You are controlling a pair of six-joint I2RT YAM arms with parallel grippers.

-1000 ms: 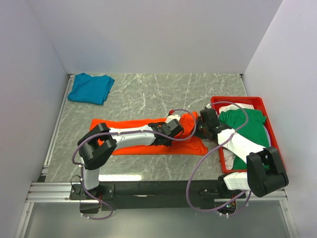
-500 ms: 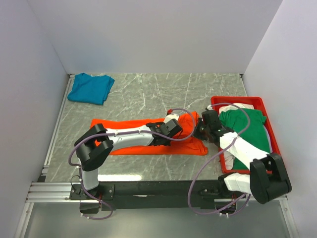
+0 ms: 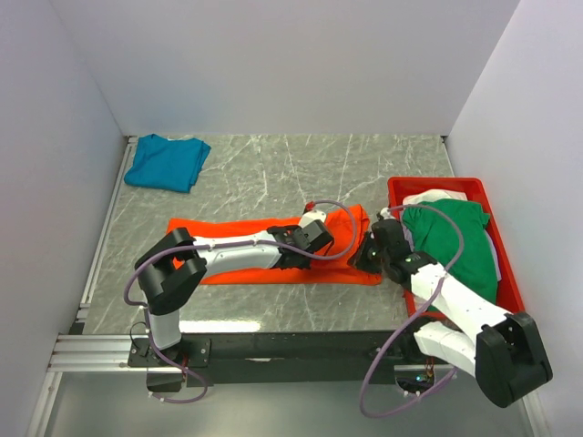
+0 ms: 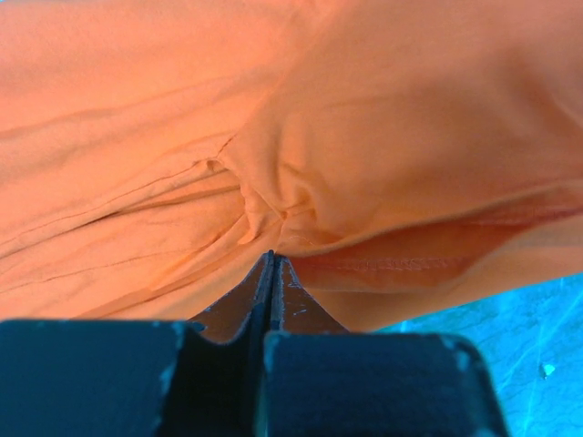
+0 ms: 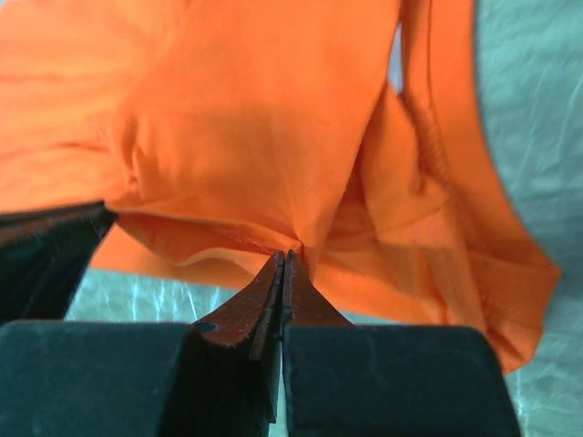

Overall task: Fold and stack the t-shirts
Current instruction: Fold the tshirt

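Softly creased orange t-shirt [image 3: 228,228] lies long across veined marble tabletop [image 3: 273,173].

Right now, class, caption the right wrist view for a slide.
Right end effector shut on a fold of the orange t-shirt, grey table beneath.

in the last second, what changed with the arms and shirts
The right gripper slid toward the near edge and closed on the right end of the orange t-shirt, its elbow swinging right and toward the near edge. The left gripper stayed shut on that shirt; teal t-shirt and green t-shirt unmoved.
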